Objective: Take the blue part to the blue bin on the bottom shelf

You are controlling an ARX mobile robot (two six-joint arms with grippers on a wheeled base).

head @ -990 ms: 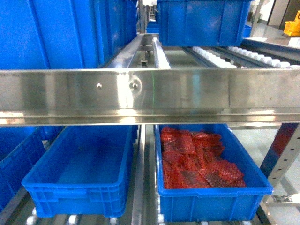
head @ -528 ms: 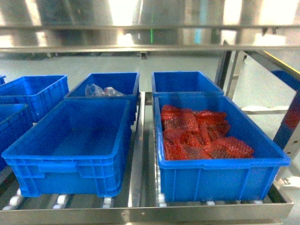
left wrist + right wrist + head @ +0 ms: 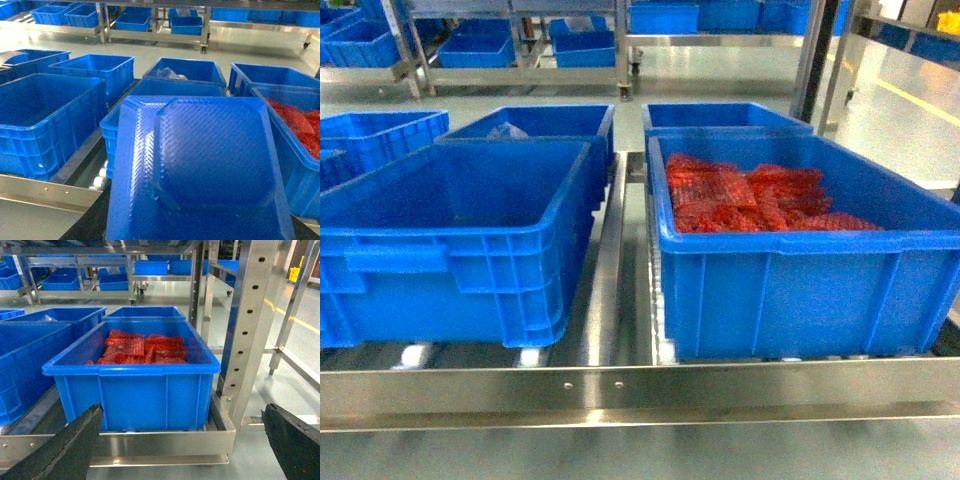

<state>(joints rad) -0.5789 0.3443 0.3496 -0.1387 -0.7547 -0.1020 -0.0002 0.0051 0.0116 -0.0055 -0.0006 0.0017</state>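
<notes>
The blue part (image 3: pixel 210 155), a ribbed moulded blue plastic piece, fills the lower middle of the left wrist view, close to the camera. My left gripper (image 3: pixel 197 231) holds it, and only dark finger edges (image 3: pixel 92 222) show beside it. It hangs before the bottom shelf (image 3: pixel 620 385), in front of an empty blue bin (image 3: pixel 172 89). That bin (image 3: pixel 450 230) stands front left in the head view. My right gripper (image 3: pixel 185 450) is open, facing the bin of red packets (image 3: pixel 135 385), with nothing between its black fingers (image 3: pixel 65 445). Neither gripper shows in the head view.
A blue bin of red mesh packets (image 3: pixel 800 270) stands front right on the shelf. More blue bins (image 3: pixel 535 122) sit behind, one holding a clear bag. A perforated steel upright (image 3: pixel 250 330) rises right of the red-packet bin. Another rack with bins (image 3: pixel 135 22) stands across the floor.
The head view has dropped from the upper steel rail down to the bottom shelf's level. The bins now appear closer and nearly side-on.
</notes>
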